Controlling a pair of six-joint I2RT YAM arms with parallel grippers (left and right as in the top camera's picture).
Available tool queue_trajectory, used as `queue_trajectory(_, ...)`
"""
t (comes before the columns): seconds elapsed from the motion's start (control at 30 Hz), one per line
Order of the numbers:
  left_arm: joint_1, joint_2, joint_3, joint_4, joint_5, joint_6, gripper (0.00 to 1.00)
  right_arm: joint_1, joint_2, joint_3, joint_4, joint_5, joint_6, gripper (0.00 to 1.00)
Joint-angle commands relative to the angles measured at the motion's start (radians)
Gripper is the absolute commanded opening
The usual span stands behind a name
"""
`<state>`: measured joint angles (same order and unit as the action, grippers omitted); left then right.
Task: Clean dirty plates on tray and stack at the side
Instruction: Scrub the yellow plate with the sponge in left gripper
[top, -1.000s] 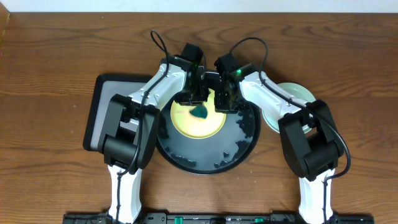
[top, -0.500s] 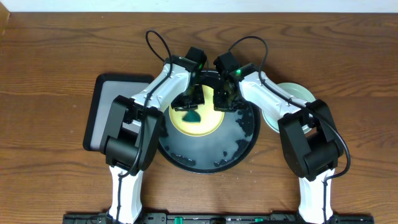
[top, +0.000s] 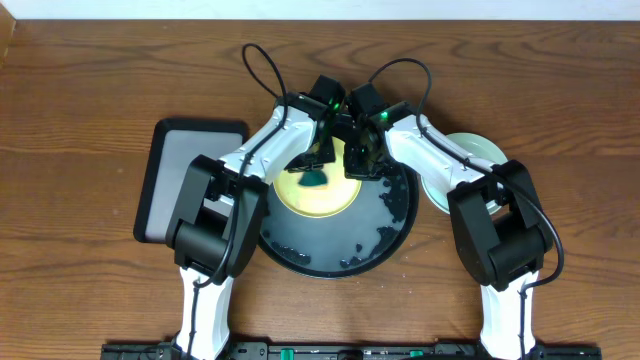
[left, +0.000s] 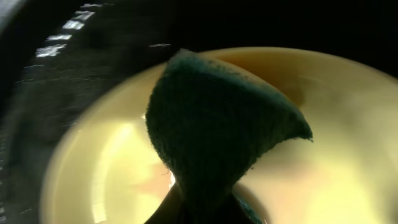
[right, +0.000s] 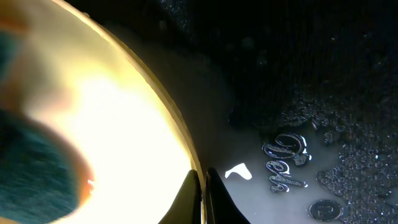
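A pale yellow plate (top: 320, 198) lies in the large round black tray (top: 385, 235). My left gripper (top: 318, 160) is shut on a dark green sponge (top: 316, 179) and presses it onto the plate. In the left wrist view the sponge (left: 217, 130) covers the middle of the yellow plate (left: 93, 174), which has an orange smear. My right gripper (top: 358, 165) is shut on the plate's right rim. In the right wrist view its fingers (right: 202, 193) pinch the rim of the plate (right: 124, 124). A mint green plate (top: 478, 152) lies on the table at the right, partly hidden by my right arm.
A flat grey rectangular tray with black edge (top: 170, 175) lies left of the black tray. The black tray's floor (right: 298, 124) is wet with drops and raised lettering. Both arms cross over the tray's far side. The wooden table (top: 90, 90) surrounds it all.
My left gripper has moved the sponge to the left and then partly back on the yellow plate. The right gripper has stayed on the rim.
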<state>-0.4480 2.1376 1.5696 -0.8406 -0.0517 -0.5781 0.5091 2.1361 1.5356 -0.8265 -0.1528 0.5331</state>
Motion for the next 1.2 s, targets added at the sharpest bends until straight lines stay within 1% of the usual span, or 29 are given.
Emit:
queue_trajectory(0.0,0.023,0.003,0.0,-0.085,-0.174,-0.071,0.07,0.013,0.01,-0.014,-0.003,0.032,-0.007,0.01)
queue_trajectory(0.1,0.01,0.003,-0.001,-0.182,-0.112,-0.065,0.07,0.013,0.01,-0.014,-0.003,0.033,-0.007,0.01)
queue_trajectory(0.13,0.003,0.004,-0.001,-0.23,-0.061,-0.037,0.07,0.013,0.01,-0.014,-0.003,0.033,-0.007,0.01)
queue_trajectory(0.17,0.001,0.004,-0.001,-0.242,-0.039,-0.025,0.07,0.013,0.01,-0.014,-0.003,0.032,-0.007,0.01)
queue_trajectory(0.2,-0.003,0.003,-0.004,-0.254,0.033,0.01,0.07,0.013,0.01,-0.014,-0.003,0.032,-0.007,0.01)
queue_trajectory(0.27,-0.003,0.004,-0.008,-0.211,0.145,0.056,0.07,0.013,0.01,-0.014,-0.003,0.032,-0.007,0.01)
queue_trajectory(0.3,-0.003,0.004,-0.009,-0.193,0.17,0.069,0.08,0.013,0.01,-0.014,-0.003,0.032,-0.007,0.01)
queue_trajectory(0.33,-0.003,0.004,-0.01,-0.142,0.232,0.101,0.07,0.013,0.01,-0.014,-0.003,0.032,-0.007,0.01)
queue_trajectory(0.4,-0.003,0.004,-0.01,-0.075,0.29,0.11,0.07,0.011,0.01,-0.014,-0.004,0.032,-0.013,0.01)
queue_trajectory(0.47,-0.003,0.004,-0.01,-0.007,0.301,0.1,0.08,0.011,0.01,-0.014,-0.005,0.032,-0.015,0.01)
queue_trajectory(0.5,-0.002,0.004,-0.01,0.018,0.287,0.084,0.08,0.012,0.01,-0.014,-0.005,0.032,-0.014,0.01)
queue_trajectory(0.53,0.004,0.004,-0.01,0.036,0.238,0.047,0.07,0.011,0.01,-0.014,-0.005,0.032,-0.014,0.01)
queue_trajectory(0.67,0.026,0.004,-0.01,-0.011,-0.172,-0.138,0.07,0.011,0.01,-0.014,-0.006,0.033,-0.015,0.01)
queue_trajectory(0.7,0.027,0.004,-0.01,-0.031,-0.237,-0.167,0.07,0.011,0.01,-0.014,-0.006,0.033,-0.015,0.01)
queue_trajectory(0.77,0.026,0.004,-0.01,-0.067,-0.294,-0.168,0.07,0.011,0.01,-0.014,-0.005,0.033,-0.014,0.01)
queue_trajectory(0.83,0.026,0.004,-0.01,-0.121,-0.288,-0.167,0.07,0.011,0.01,-0.014,-0.004,0.032,-0.014,0.01)
queue_trajectory(0.87,0.025,0.004,-0.01,-0.136,-0.26,-0.142,0.07,0.011,0.01,-0.014,-0.004,0.032,-0.014,0.01)
queue_trajectory(0.93,0.023,0.004,-0.01,-0.143,-0.072,0.0,0.07,0.011,0.01,-0.014,-0.004,0.032,-0.014,0.01)
queue_trajectory(1.03,0.023,0.004,-0.01,-0.127,0.228,0.158,0.07,0.011,0.01,-0.014,-0.004,0.033,-0.014,0.01)
queue_trajectory(1.1,0.024,0.004,-0.01,-0.089,0.332,0.209,0.07,0.011,0.01,-0.014,-0.003,0.033,-0.014,0.01)
queue_trajectory(1.17,0.024,0.004,-0.01,-0.032,0.339,0.208,0.07,0.011,0.01,-0.014,-0.003,0.032,-0.014,0.01)
